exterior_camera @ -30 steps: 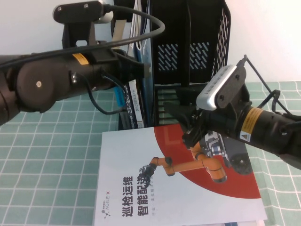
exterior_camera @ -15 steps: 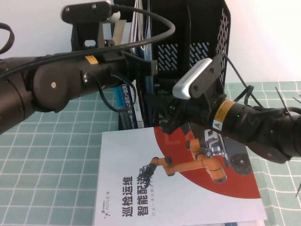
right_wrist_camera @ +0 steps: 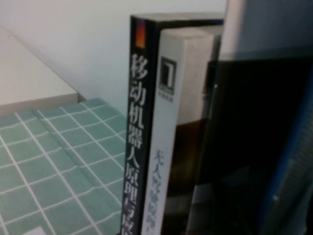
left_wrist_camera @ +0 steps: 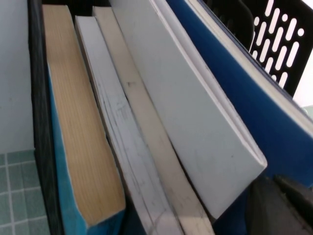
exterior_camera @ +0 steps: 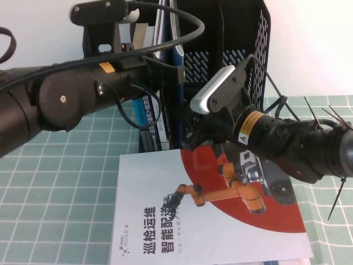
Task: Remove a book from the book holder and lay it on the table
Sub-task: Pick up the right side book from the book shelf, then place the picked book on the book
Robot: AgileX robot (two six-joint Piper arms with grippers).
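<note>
- Your high view looks down from the robot's own side onto the table (exterior_camera: 49,187), facing the book holder (exterior_camera: 242,49) at the far edge, both arms filling the middle
- Your left wrist view sits very near the holder's top, looking down along the page edges of the leaning books (left_wrist_camera: 146,122)
- Your right wrist view sits low and close, facing the lettered spines (right_wrist_camera: 146,137) with green cloth beside
- All three share the holder's left slots and the books in them
</note>
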